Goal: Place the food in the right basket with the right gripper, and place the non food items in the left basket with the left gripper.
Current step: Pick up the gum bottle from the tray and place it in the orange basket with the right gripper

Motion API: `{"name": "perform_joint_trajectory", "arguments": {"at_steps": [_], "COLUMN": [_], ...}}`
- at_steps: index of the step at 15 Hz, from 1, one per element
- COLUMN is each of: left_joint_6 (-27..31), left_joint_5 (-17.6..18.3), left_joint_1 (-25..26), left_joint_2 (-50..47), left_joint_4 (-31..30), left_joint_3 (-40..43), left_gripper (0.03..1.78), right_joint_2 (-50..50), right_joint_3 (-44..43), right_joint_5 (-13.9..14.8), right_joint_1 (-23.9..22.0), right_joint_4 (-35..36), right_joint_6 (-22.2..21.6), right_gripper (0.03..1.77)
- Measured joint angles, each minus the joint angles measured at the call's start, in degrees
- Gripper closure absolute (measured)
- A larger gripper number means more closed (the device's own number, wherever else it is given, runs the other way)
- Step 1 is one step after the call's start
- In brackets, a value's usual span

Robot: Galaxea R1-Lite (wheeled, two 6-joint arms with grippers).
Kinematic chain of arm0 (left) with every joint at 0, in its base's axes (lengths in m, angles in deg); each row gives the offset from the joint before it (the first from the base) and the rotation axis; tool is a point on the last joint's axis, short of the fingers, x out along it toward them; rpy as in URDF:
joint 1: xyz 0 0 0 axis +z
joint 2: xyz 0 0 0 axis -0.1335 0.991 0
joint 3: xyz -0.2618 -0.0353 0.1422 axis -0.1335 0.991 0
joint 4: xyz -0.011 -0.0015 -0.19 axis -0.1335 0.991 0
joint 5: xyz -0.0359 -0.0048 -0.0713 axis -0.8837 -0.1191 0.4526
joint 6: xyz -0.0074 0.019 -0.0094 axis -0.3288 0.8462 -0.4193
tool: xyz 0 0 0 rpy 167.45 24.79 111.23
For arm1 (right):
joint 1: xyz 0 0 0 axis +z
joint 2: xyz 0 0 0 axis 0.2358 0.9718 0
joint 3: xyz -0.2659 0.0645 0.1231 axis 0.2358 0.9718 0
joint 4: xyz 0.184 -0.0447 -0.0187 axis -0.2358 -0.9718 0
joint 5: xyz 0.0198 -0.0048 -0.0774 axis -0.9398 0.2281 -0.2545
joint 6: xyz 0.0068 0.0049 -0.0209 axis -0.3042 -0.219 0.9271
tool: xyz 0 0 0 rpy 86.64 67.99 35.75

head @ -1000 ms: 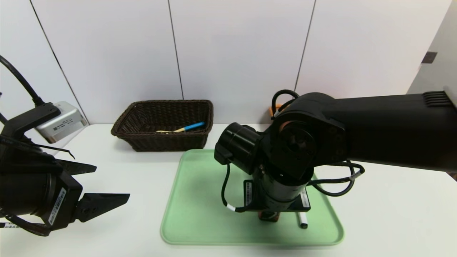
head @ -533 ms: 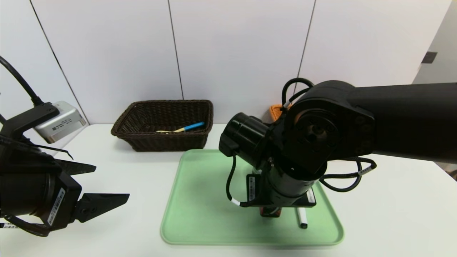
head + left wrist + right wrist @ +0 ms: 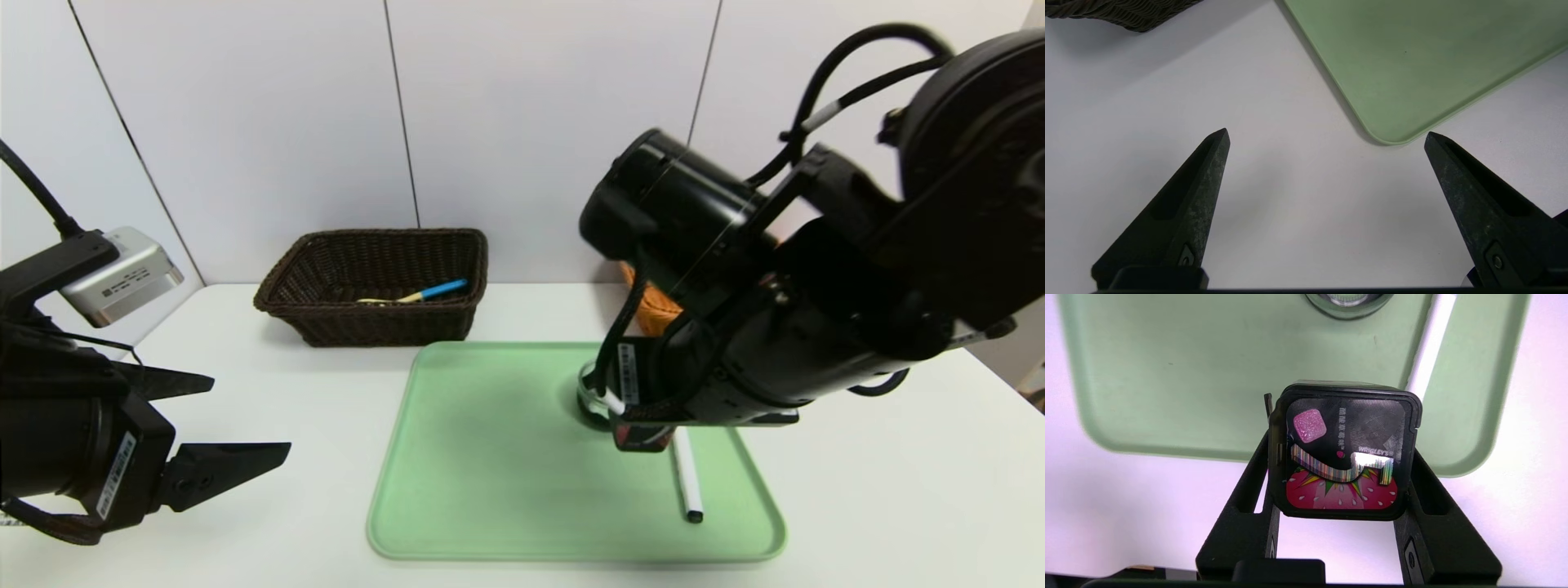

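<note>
A small black gum box [image 3: 1345,451] with a strawberry print is clamped between the fingers [image 3: 1249,506] of the right gripper [image 3: 1343,486], held by its two opposite side walls above the green tray [image 3: 1167,375]. The box is judged light and stiff, a hard glossy shell that will not give under pressure but could slip or pivot if it is pinched too near a corner; a hold across the flat sides near the middle, as seen, is judged the soundest. In the head view the box [image 3: 641,433] is largely hidden under the right arm, with the orange basket [image 3: 653,306] behind it at the back of the counter [image 3: 286,392]. A white marker [image 3: 687,478] is left lying on the tray, thin and round and likely to roll, so it is best taken across its barrel. The left gripper [image 3: 1327,136] is parked over the counter beside the tray corner, its fingers spread wide on nothing, with the brown basket [image 3: 367,282] beyond.
</note>
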Motion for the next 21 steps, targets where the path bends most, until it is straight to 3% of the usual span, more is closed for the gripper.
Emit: {"name": "perform_joint_trajectory", "arguments": {"at_steps": [3, 8, 16, 21], "left_joint_6": [0.06, -0.02, -0.11, -0.29], "left_joint_5": [-0.09, -0.17, -0.2, -0.33], "left_joint_1": [0.0, 0.0, 0.0, 0.07], "left_joint_2": [-0.3, -0.73, -0.77, -0.51], "left_joint_4": [-0.01, -0.01, -0.04, -0.04], "left_joint_3": [-0.02, -0.11, 0.02, 0.38], "left_gripper": [0.12, 0.12, 0.12, 0.12], "right_joint_2": [-3.95, -5.22, 2.73, 10.14], "right_joint_3": [-2.95, -7.01, -8.5, -8.83], "right_joint_5": [3.52, 4.51, 4.83, 4.82], "right_joint_1": [-1.68, -10.7, -32.72, -40.3], "right_joint_4": [0.11, 1.35, 15.85, 25.42], "right_joint_6": [4.58, 12.74, 28.65, 33.48], "right_gripper": [1.04, 1.04, 1.04, 1.04]}}
